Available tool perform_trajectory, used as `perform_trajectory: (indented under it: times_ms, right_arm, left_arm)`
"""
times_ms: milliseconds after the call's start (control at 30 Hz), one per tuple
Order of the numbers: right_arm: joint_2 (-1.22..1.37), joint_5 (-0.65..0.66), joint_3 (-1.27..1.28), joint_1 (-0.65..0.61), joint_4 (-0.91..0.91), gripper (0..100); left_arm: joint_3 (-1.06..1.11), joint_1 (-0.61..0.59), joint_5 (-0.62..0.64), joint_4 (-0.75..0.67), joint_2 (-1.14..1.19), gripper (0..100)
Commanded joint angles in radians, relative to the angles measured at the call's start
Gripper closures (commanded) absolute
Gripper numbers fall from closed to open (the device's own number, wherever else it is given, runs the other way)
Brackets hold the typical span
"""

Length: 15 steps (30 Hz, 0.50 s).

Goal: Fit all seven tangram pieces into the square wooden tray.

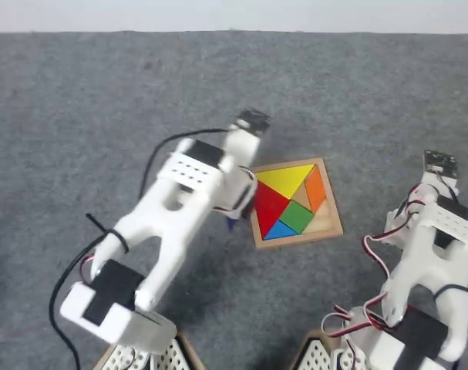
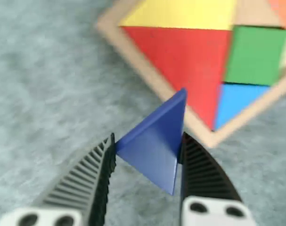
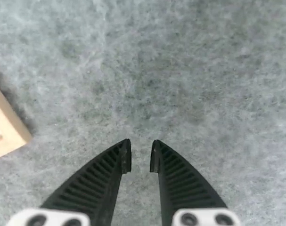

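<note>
— What has the left gripper (image 2: 147,140) got?
— A smooth dark blue triangular piece (image 2: 154,150), pinched between its ribbed black fingers, at 9 o'clock of the square wooden tray (image 1: 299,238). Flat coloured pieces (image 1: 271,204) lie inside the tray.
— And the right gripper (image 3: 139,157)?
— It is slightly open with nothing in it, over the fuzzy grey felt (image 3: 180,70). In the high view, the stretched left arm hides most of its own gripper.

You're looking at a grey, fuzzy mat (image 1: 79,116) that spreads from the lower edge of the high view up to a straight line near its top. Above that line a pale, plain strip (image 1: 234,14) runs across the whole width of the frame.
</note>
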Motion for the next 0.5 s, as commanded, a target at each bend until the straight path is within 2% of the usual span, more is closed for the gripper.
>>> perform_trajectory:
  times_ms: [0, 167, 300, 467]
  right_arm:
    - [-0.059, 0.009, -0.068, 0.05, 0.013, 90.9]
    - [-0.059, 0.009, -0.064, 0.051, 0.013, 90.9]
    - [-0.059, 0.009, -0.064, 0.051, 0.013, 90.9]
    - [-0.059, 0.009, -0.064, 0.051, 0.013, 90.9]
  left_arm:
    - [-0.088, 0.086, -0.002, -0.008, -0.058, 85]
    - [-0.163, 0.172, -0.017, -0.023, -0.04, 85]
    - [-0.209, 0.229, -0.092, -0.055, 0.064, 85]
    - [-0.297, 0.241, -0.384, -0.015, 0.219, 85]
